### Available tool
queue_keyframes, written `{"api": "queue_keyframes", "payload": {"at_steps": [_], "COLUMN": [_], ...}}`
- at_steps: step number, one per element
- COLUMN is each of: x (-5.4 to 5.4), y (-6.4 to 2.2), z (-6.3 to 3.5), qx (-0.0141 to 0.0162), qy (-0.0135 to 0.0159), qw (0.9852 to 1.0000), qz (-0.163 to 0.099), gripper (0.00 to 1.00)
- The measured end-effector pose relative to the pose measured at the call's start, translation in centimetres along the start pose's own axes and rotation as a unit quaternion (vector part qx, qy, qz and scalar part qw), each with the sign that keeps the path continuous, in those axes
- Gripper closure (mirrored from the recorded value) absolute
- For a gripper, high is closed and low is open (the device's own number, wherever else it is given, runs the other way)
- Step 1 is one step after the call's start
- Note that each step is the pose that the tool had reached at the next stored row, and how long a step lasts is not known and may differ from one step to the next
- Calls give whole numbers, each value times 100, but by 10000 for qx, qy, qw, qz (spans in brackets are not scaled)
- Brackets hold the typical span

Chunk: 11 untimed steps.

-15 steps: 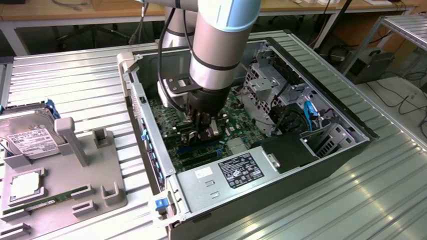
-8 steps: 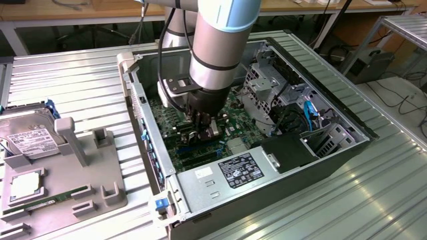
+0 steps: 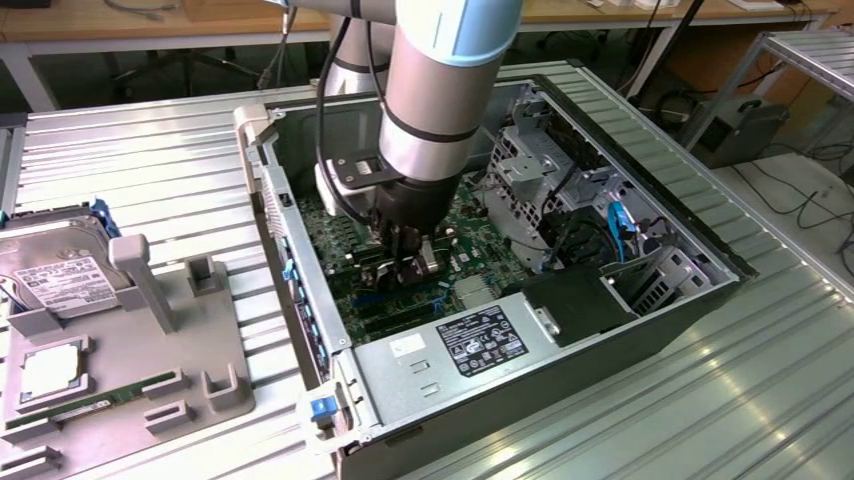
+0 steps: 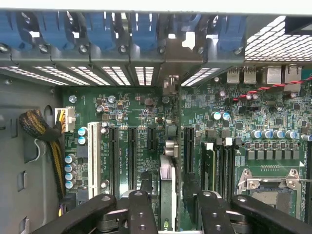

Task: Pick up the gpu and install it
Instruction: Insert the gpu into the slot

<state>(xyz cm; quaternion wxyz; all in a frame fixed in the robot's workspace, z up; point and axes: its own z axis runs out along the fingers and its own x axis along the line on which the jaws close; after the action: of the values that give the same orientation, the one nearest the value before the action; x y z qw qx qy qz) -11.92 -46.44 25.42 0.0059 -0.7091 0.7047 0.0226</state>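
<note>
A: Where is the gpu (image 4: 167,187)?

B: Inside the open computer case (image 3: 694,290), standing on edge over the motherboard (image 4: 273,122). From the wrist view it reads as a thin green strip between the black expansion slots (image 4: 131,156), seen edge-on.

A: Which way does its long axis run?

B: Along the slots, with its silver bracket (image 4: 171,83) at the far end, up against the case's rear wall below the blue slot clips (image 4: 102,24). The board's flat faces are upright.

A: And the claw (image 4: 168,214)?

B: Part open around the gpu. Its black fingers (image 4: 141,214) sit on either side of the card's upper edge, at the end away from the bracket. In the exterior view the claw (image 3: 407,262) reaches straight down into the case, near the wall on the exterior view's left.

A: Anything else around?

B: A grey tray (image 3: 200,390) on the ribbed metal bench (image 3: 134,160), with a hard drive (image 3: 60,280) and a green memory stick (image 3: 94,400), well apart from the case.
</note>
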Motion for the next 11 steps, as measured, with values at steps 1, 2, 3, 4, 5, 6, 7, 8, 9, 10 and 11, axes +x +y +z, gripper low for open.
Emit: {"api": "queue_keyframes", "payload": {"at_steps": [1, 2, 3, 4, 5, 6, 7, 8, 9, 10, 11], "x": [0, 0, 0, 0, -1, -2, -3, -5, -7, -10, -12], "y": [0, 0, 0, 0, 1, 1, 2, 3, 5, 6, 7], "z": [0, 0, 0, -3, -20, -46, -77, -119, -183, -231, -280], "qx": [0, 0, 0, -1, -1, 0, 0, 0, 0, 0, 0], "qy": [0, 0, 0, 1, 1, 0, 0, 1, 0, 0, 0], "qw": [10000, 10000, 10000, 10000, 10000, 10000, 10000, 10000, 10000, 10000, 10000], "qz": [0, 0, 0, 0, 0, 0, 0, 0, 0, 0, 0], "gripper": [60, 60, 60, 60, 60, 60, 60, 60, 60, 60, 60]}}
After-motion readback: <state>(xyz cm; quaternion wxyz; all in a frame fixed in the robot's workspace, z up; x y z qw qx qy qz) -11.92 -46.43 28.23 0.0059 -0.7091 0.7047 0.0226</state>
